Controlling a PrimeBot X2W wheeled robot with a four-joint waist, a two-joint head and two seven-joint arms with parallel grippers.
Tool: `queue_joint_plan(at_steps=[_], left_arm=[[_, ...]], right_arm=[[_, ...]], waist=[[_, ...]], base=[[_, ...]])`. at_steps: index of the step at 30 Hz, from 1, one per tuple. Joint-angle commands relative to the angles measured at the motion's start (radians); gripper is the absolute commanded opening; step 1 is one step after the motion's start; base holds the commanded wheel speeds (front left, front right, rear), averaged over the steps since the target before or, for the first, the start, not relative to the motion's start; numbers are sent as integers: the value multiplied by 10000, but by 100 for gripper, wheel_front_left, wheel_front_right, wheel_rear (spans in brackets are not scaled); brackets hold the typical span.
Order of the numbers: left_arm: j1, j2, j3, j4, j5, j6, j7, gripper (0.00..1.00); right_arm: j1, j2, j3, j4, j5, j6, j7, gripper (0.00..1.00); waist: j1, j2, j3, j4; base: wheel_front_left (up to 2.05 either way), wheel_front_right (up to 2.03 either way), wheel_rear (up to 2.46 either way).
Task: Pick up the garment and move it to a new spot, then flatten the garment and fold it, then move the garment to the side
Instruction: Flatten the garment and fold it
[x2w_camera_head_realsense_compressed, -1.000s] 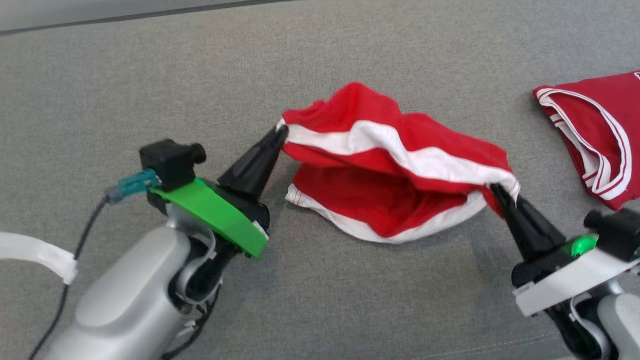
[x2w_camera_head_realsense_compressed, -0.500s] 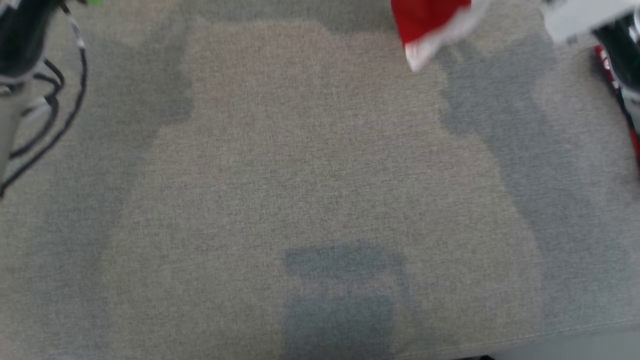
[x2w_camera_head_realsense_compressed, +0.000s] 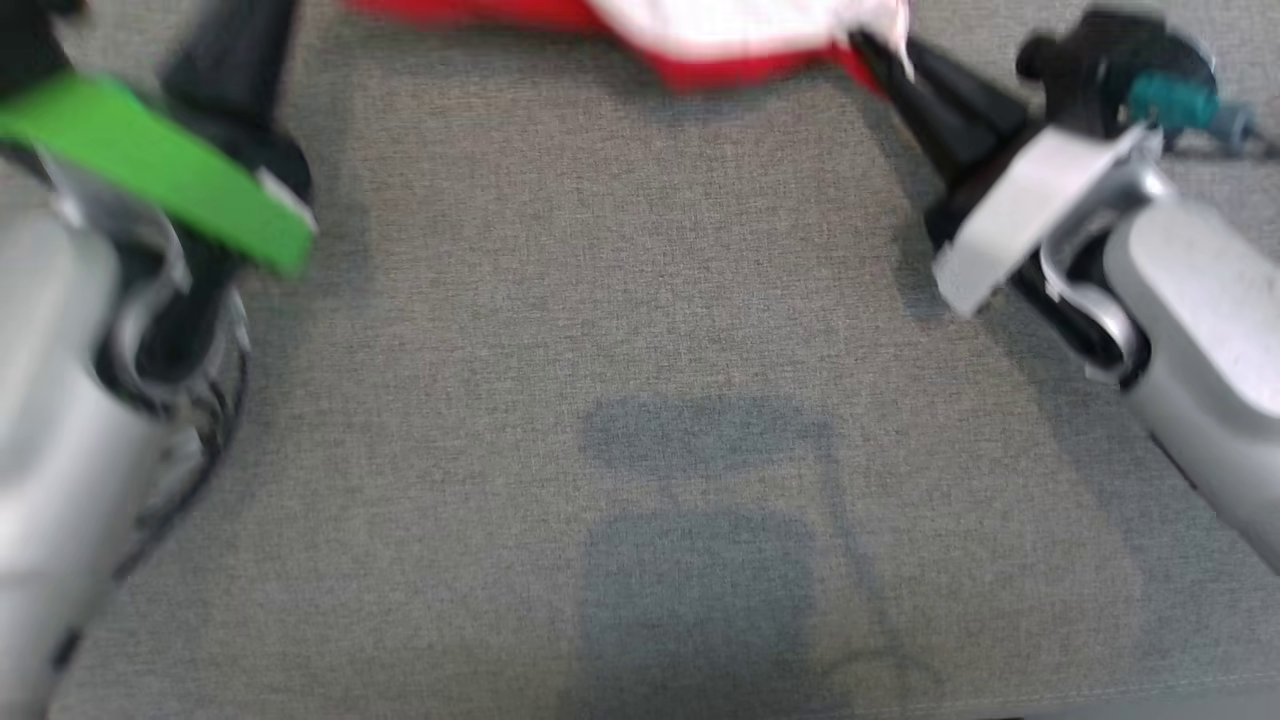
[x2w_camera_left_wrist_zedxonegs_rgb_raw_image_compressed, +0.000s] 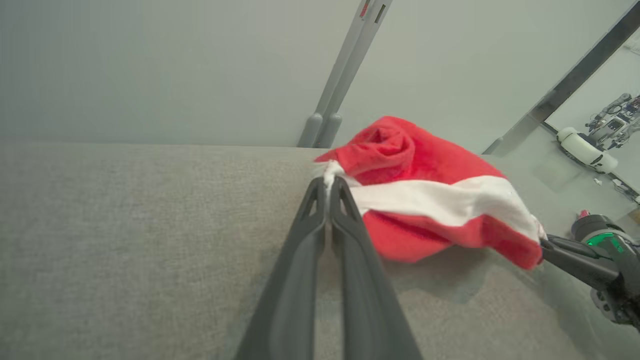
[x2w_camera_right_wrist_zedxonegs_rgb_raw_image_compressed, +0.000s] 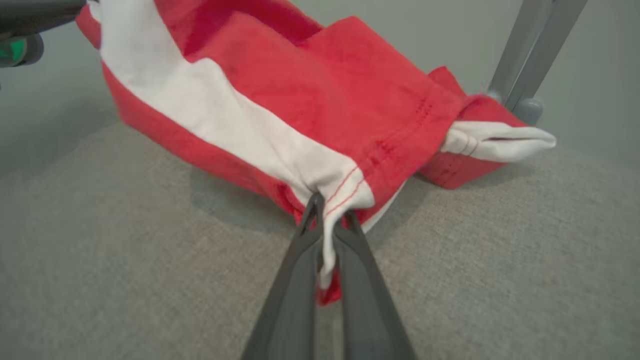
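Left gripper (x2w_camera_left_wrist_zedxonegs_rgb_raw_image_compressed: 327, 184) is pinching a white-trimmed corner, fingers clamped on it. Right gripper (x2w_camera_right_wrist_zedxonegs_rgb_raw_image_compressed: 327, 207) is clamping the opposite hem corner. Red-and-white garment (x2w_camera_left_wrist_zedxonegs_rgb_raw_image_compressed: 425, 200) is hanging between them, low over the grey fabric surface (x2w_camera_head_realsense_compressed: 640, 300), likely being held spread for laying flat.

left arm (x2w_camera_head_realsense_compressed: 60, 450): pale forearm upright along head view's left edge | left gripper (x2w_camera_left_wrist_zedxonegs_rgb_raw_image_compressed: 328, 184): fingers pressed together, pinching garment (x2w_camera_left_wrist_zedxonegs_rgb_raw_image_compressed: 425, 200) corner | right arm (x2w_camera_head_realsense_compressed: 1200, 300): forearm slants in from lower right | right gripper (x2w_camera_right_wrist_zedxonegs_rgb_raw_image_compressed: 327, 212): fingers clamped on garment's white hem
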Motion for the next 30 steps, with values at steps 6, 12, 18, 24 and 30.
queue_joint_plan(at_steps=[6, 12, 18, 24, 30], left_arm=[[2839, 429, -218, -1406, -217, 442, -876, 0], [4402, -32, -175, -2477, -349, 960, -1409, 0], [4976, -277, -142, -2722, -178, 1097, -1545, 0], [5150, -225, 82, -2744, -158, 1169, -1575, 0], [5143, -178, 212, -2713, -155, 1153, -1573, 0]], right_arm=[[1760, -936, 317, -42, 360, -23, -536, 0], [2579, -1070, -96, -352, 33, -23, -646, 43], [3373, -959, -822, -1173, -591, -18, -399, 100], [4178, -697, -1603, -1973, -1046, -18, -139, 100], [4483, -263, -1984, -2282, -1333, -18, 87, 100]], waist=[[-2, 0, -775, 134], [-2, 0, -991, 196], [-2, 0, -985, 205], [-2, 0, -970, 116], [-2, 0, -903, 54]], base=[[0, 0, 0], [0, 0, 0], [0, 0, 0], [0, 0, 0], [0, 0, 0]])
